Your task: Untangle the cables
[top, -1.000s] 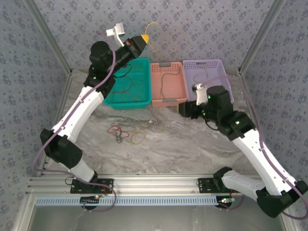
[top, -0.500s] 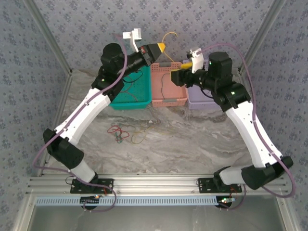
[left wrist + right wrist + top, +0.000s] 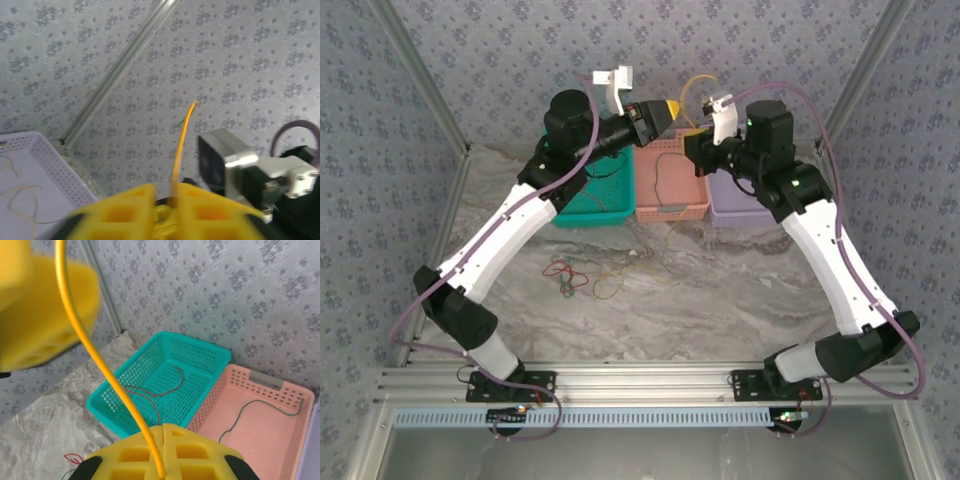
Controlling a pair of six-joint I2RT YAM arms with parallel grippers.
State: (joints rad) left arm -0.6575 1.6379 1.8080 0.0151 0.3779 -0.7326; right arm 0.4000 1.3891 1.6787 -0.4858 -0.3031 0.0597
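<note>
Right hand (image 3: 162,432) nearer, yellow cable (image 3: 101,365) within.

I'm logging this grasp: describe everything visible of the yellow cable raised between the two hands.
The yellow cable is a thin, smooth, flexible orange-yellow wire, one gently curved strand held up in the air. One part is pinched in the seam of the shut right hand; from there it rises to the left hand, enters the gap between its yellow fingers, and ends in a free tip beyond. Whether the left hand grips it is unclear.

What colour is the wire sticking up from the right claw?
The wire is yellow, seen best from the right wrist.
</note>
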